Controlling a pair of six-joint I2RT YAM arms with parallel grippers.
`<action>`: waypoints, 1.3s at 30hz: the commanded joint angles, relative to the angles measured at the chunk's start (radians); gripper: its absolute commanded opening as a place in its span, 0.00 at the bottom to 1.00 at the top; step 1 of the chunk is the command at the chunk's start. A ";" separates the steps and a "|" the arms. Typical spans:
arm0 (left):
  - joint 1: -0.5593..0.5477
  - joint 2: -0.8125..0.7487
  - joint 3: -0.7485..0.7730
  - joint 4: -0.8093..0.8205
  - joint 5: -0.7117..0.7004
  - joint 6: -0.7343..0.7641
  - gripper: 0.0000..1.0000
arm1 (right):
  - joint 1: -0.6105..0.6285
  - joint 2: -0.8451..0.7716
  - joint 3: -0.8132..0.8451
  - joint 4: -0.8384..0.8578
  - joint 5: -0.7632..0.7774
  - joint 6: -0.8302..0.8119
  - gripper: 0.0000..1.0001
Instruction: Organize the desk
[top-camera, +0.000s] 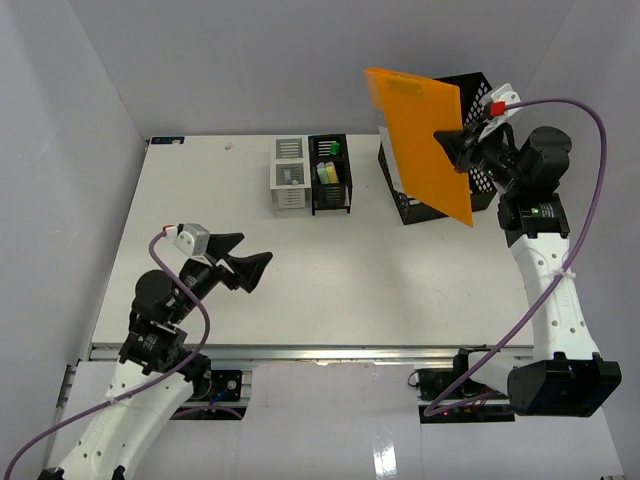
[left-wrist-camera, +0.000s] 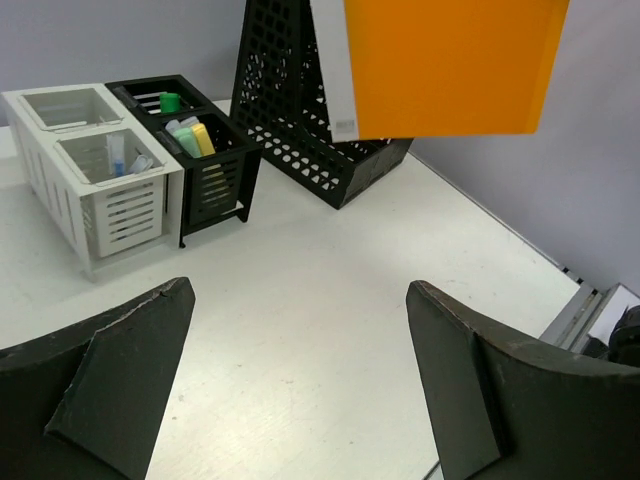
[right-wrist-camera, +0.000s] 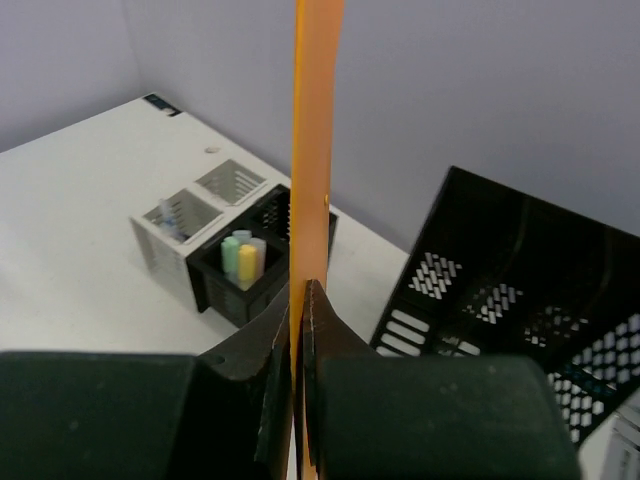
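Desk (top-camera: 350, 265) below right gripper (top-camera: 450, 146) clamping orange folder (top-camera: 415, 125).

Flat white rectangular desk (top-camera: 330, 260), level, metal rail (top-camera: 330, 352) along front edge.

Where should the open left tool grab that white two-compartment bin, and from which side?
Probably its top rim, from straight above. The white bin stands upright with open tops and thin walls, so the left tool could drop one finger inside a compartment and one outside. Pick the long wall away from the black bin, which sits close alongside.
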 joint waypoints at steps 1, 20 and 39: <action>0.003 -0.085 0.026 -0.185 -0.116 0.104 0.98 | -0.009 -0.013 0.076 0.082 0.190 -0.045 0.08; 0.004 -0.185 0.013 -0.262 -0.135 0.130 0.98 | -0.016 0.089 0.098 0.233 0.334 -0.020 0.08; 0.004 -0.161 0.011 -0.257 -0.128 0.128 0.98 | 0.147 0.256 0.135 0.319 0.486 -0.219 0.08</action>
